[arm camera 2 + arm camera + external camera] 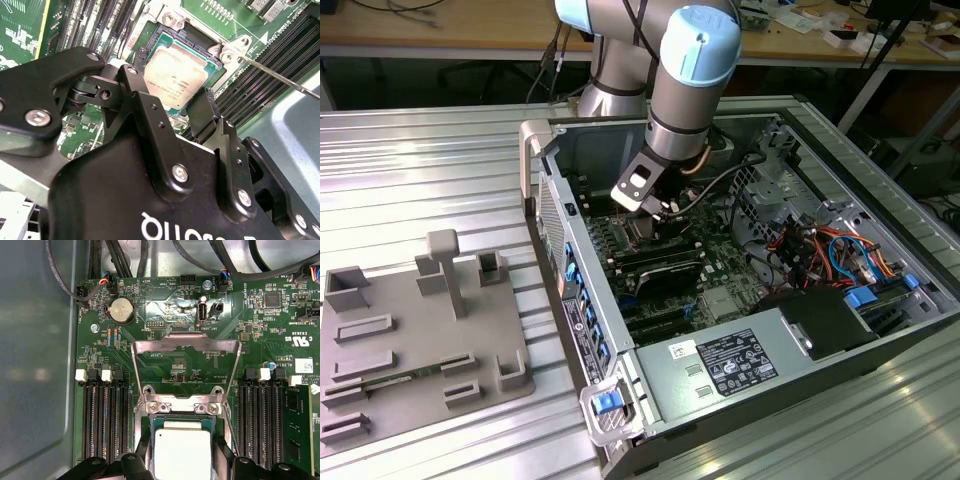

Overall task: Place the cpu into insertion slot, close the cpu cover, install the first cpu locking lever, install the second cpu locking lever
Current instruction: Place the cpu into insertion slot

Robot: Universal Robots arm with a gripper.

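A Universal Robots arm (pixel 695 80) reaches into an open computer case (pixel 582 300) lying on its side on a ribbed metal desk (pixel 420 170), its claw (pixel 658 212) low over the motherboard. In the second wrist view the claw straddles the cpu (pixel 176 75), which lies flat inside the dark frame of the insertion slot (pixel 180 39). Whether the claw is clamping the chip or merely bracketing it cannot be told. The chip is a small square with a pale, silvery-gold metal face, faint print and a thin green edge, and it sits parallel to the socket walls.

The cpu cover (pixel 210 344), a silvery frame with a square cut-out, stands tilted back on its hinge, clear of the socket. A thin steel locking lever (pixel 280 76) angles away from one corner, unlatched. Black memory slots (pixel 105 425) flank the socket on both sides.

Seating the chip looks like the step in hand. It likely calls for a level, force-free descent with corners matched to the frame, and a claw kept off the raised cover.
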